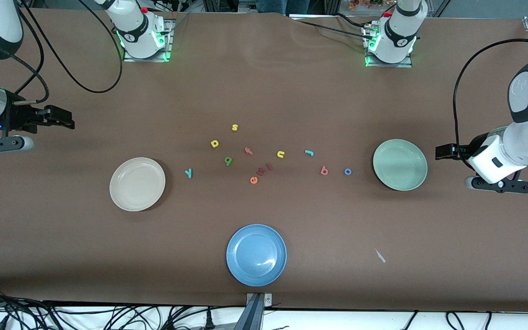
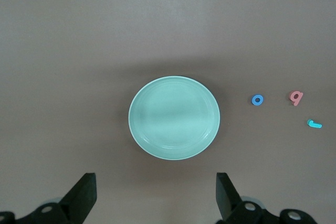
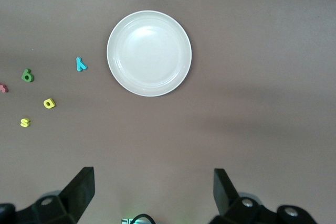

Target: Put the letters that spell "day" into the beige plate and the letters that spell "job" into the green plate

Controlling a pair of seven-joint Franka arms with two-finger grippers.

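The beige plate (image 1: 137,184) (image 3: 149,53) lies toward the right arm's end. Beside it are the teal "y" (image 1: 189,173) (image 3: 80,64), the dark green letter (image 1: 228,160) (image 3: 27,75) and the yellow letter with a hole (image 1: 214,143) (image 3: 49,103). Toward the left arm's end lies the green plate (image 1: 400,164) (image 2: 174,117), with the blue "o" (image 1: 348,171) (image 2: 257,99), red "b" (image 1: 324,171) (image 2: 296,97) and teal "j" (image 1: 309,152) (image 2: 314,124) beside it. My right gripper (image 1: 69,120) (image 3: 153,182) hangs open over bare table at its end. My left gripper (image 1: 439,152) (image 2: 156,187) hangs open at its end. Both plates hold nothing.
A blue plate (image 1: 256,255) lies near the table's front edge. Among the letters are a yellow "s" (image 1: 234,127), a yellow arch (image 1: 280,154), an orange "e" (image 1: 254,180) and three small red letters (image 1: 269,167). A white scrap (image 1: 380,255) lies near the front.
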